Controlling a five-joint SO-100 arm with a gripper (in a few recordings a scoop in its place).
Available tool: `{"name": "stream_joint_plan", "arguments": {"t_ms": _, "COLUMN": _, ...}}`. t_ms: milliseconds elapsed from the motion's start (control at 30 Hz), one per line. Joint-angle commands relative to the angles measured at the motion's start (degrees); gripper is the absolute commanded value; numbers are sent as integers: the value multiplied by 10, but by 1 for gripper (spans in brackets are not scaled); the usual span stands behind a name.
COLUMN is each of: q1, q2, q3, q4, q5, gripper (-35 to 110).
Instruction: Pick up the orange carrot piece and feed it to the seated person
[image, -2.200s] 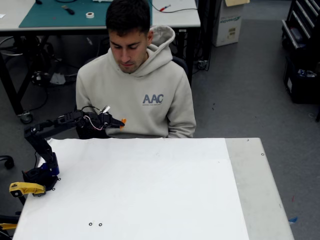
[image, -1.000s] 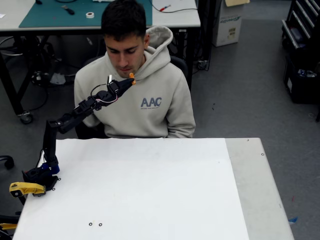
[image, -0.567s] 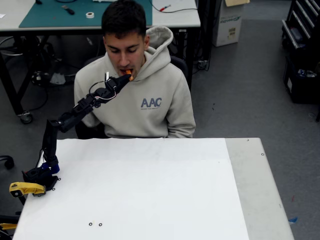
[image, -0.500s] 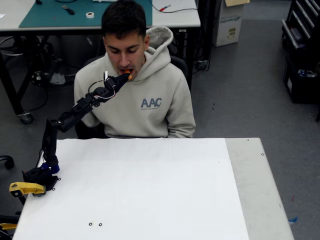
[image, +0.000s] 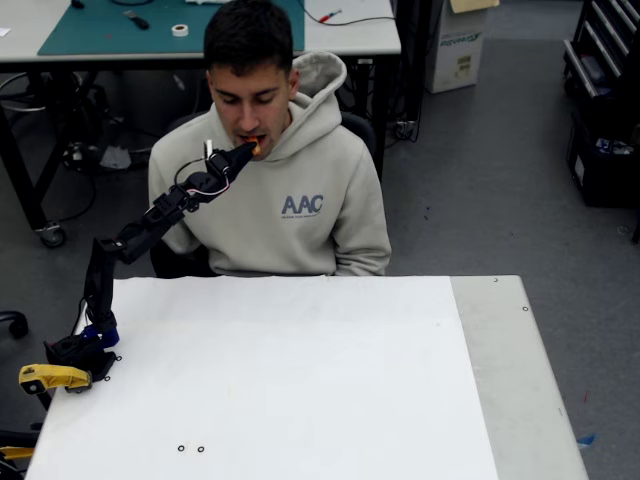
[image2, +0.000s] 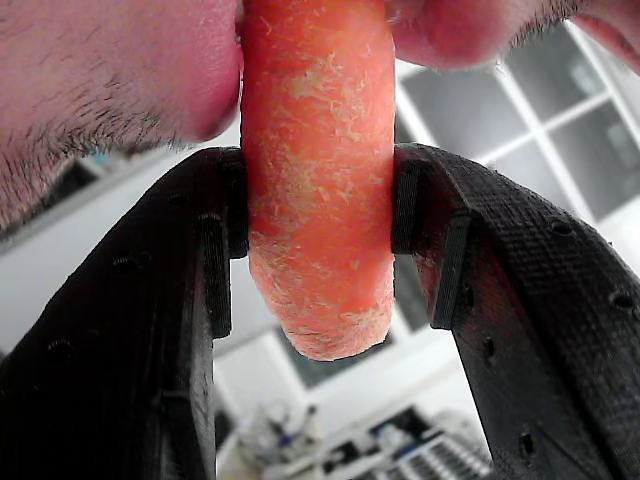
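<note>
The seated person (image: 290, 200) in a beige hoodie sits behind the white table, head bent slightly forward. My black gripper (image: 246, 151) is raised to the person's mouth, shut on the orange carrot piece (image: 256, 145). In the wrist view the carrot piece (image2: 318, 180) stands upright, pinched between the two black fingers (image2: 200, 260), and its top end lies between the person's lips (image2: 440, 25). My gripper (image2: 318, 215) holds it nearer its lower end.
The white table (image: 300, 380) spreads in front of the person. My arm's base (image: 85, 350) is clamped at its left edge beside a yellow clamp (image: 50, 378). A workbench (image: 120, 30) with a green mat stands behind the person.
The arm lifted the carrot piece from chest height up to the person's mouth. Over the last half second the piece went a little further between the lips.
</note>
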Motion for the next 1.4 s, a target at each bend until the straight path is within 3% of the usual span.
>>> {"name": "stream_joint_plan", "arguments": {"t_ms": 0, "q1": 23, "q2": 27, "q3": -49, "q4": -10, "q5": -5, "gripper": 5}}
{"name": "stream_joint_plan", "arguments": {"t_ms": 200, "q1": 58, "q2": 33, "q3": -49, "q4": -11, "q5": 1, "gripper": 28}}
{"name": "stream_joint_plan", "arguments": {"t_ms": 300, "q1": 66, "q2": 34, "q3": -49, "q4": -11, "q5": -1, "gripper": 32}}
{"name": "stream_joint_plan", "arguments": {"t_ms": 700, "q1": 91, "q2": 28, "q3": -49, "q4": -11, "q5": -4, "gripper": 24}}
{"name": "stream_joint_plan", "arguments": {"t_ms": 1000, "q1": 134, "q2": 25, "q3": -36, "q4": -4, "q5": 3, "gripper": -4}}
{"name": "stream_joint_plan", "arguments": {"t_ms": 1367, "q1": 178, "q2": 132, "q3": 152, "q4": -4, "q5": 4, "gripper": -2}}
